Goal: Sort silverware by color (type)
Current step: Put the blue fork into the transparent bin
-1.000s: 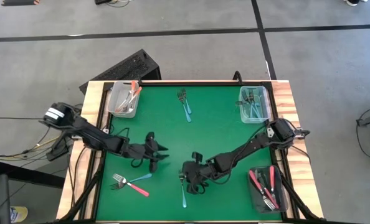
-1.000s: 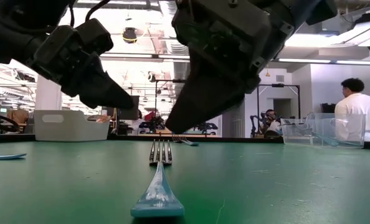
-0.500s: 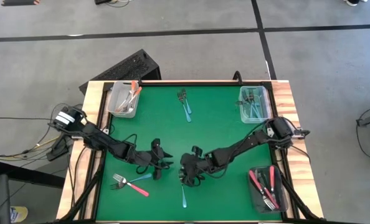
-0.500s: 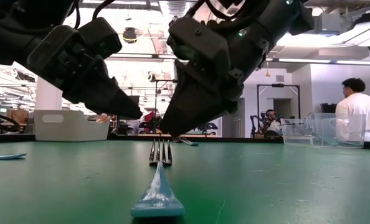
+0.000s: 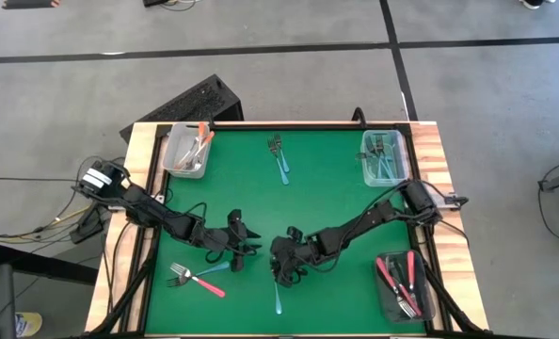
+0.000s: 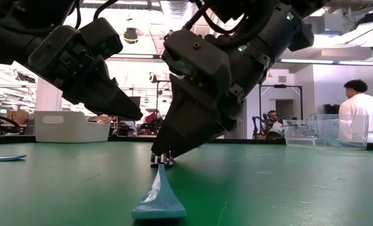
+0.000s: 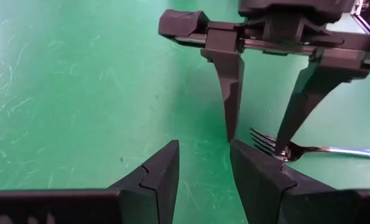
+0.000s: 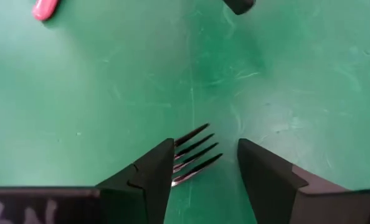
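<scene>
Forks sorted so far: several in my three bins [image 5: 387,156] at the surface's edges. Forks left loose on the green surface [image 5: 336,188]: blue fork [image 6: 159,191] under my right jaws [image 8: 200,163], which stand open astride its tines, gripping nothing; a pair far back; two near my left jaws [image 7: 203,169], open, empty.

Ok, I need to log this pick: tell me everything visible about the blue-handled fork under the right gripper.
The blue-handled fork lies flat on the green table, near its front edge, apart from the other forks. It has a slim light-blue plastic-looking handle, widening at its end, and shiny silver metal tines. The right gripper is down over the tine end, its open jaws straddling the tines, fingertips at the table. Whether they touch the fork cannot be told.
</scene>
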